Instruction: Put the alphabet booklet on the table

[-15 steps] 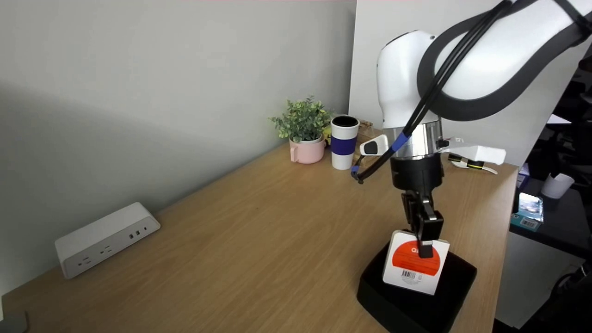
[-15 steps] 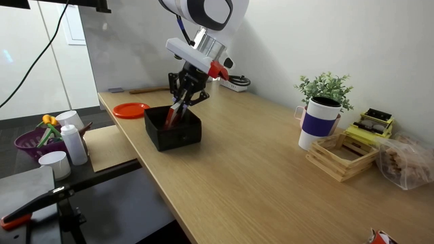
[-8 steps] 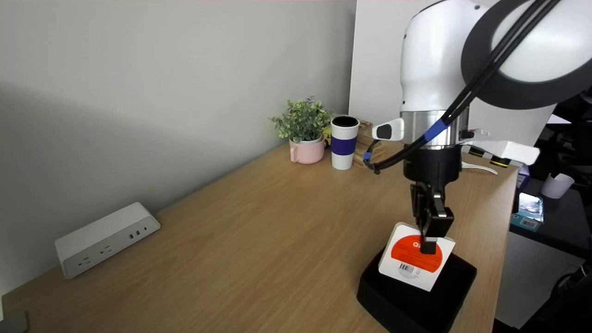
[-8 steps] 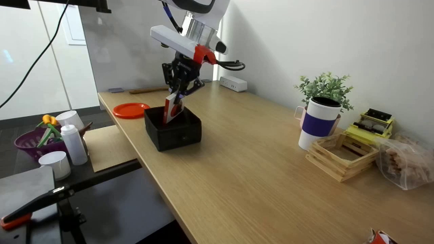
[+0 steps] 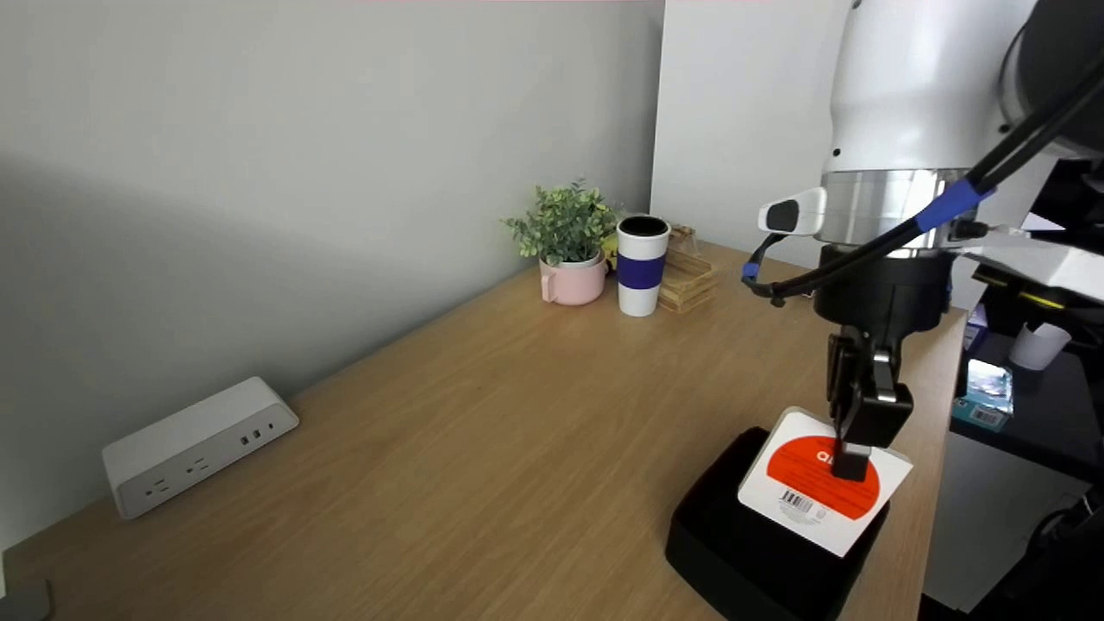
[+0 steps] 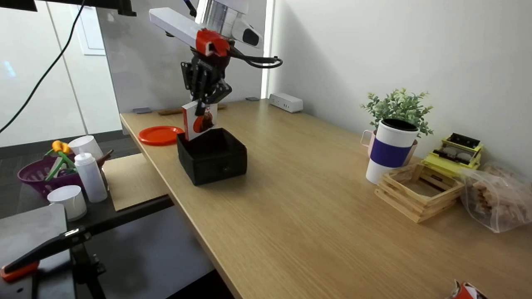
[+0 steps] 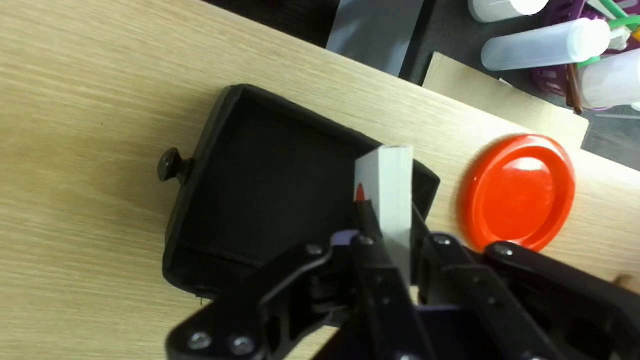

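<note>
1. The end effector [image 7: 391, 215] is grasping the alphabet booklet [image 5: 811, 489], its fingers [image 7: 369, 217] pressing the white square from both faces.
2. The booklet is hanging, tilted, over the black open-topped box [image 6: 208, 172], toward the side facing the orange-red plate [image 7: 517, 200]; whether its lower edge is touching the box, I cannot tell.
3. In an exterior view its cover is showing a large orange-red circle [image 5: 802, 473] with a barcode [image 5: 796, 501] by the lower edge of that shape, and a fingertip is hiding part of the lettering [image 5: 824, 456].
4. The box is sitting on the wooden table [image 6: 307, 195], near a long edge, and a dark knob [image 7: 171, 164] is sticking out from one wall.
5. The plate is lying flat on the table, just beside the box.
6. In both exterior views a white travel mug [image 5: 640, 274] with a blue-purple band is standing just beside a pink mug-shaped pot [image 5: 573, 283], and a leafy plant [image 5: 565, 224] is filling the pot.
7. A small wooden crate [image 6: 405, 197] is resting near the travel mug, with a yellow object [image 6: 447, 164] and a clear plastic bag [image 6: 496, 199] lying just beside it.
8. A white power-outlet box [image 5: 203, 442] is sitting on the table by the wall [image 5: 345, 172].
9. Below the table's edge, a squeeze bottle [image 6: 91, 178] is standing near a purple basket [image 6: 33, 178].
</note>
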Controlling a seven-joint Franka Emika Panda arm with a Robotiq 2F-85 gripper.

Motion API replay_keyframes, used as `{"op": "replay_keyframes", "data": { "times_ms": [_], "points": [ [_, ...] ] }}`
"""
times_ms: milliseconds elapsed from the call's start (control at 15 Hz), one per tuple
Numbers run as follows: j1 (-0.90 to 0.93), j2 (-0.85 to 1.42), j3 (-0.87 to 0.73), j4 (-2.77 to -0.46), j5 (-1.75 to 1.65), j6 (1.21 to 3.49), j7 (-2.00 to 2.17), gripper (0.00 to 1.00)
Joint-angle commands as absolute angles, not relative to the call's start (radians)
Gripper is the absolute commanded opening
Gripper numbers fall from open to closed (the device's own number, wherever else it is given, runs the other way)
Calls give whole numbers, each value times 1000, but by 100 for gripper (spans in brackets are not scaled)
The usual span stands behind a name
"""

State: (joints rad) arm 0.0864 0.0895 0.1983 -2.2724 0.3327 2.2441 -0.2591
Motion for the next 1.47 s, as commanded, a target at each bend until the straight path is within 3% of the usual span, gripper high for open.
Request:
{"op": "replay_keyframes", "data": {
  "times_ms": [0,67,133,533,600,1400],
  "points": [
    [103,2,187,-2349,402,2259,-224,4],
    [106,-5,186,-2356,410,2258,-230,4],
    [107,39,181,-2310,378,2242,-235,14],
    [111,18,179,-2331,388,2242,-233,14],
    [111,18,179,-2331,388,2242,-233,4],
    [106,-85,161,-2399,239,2352,200,4]
  ]
}}
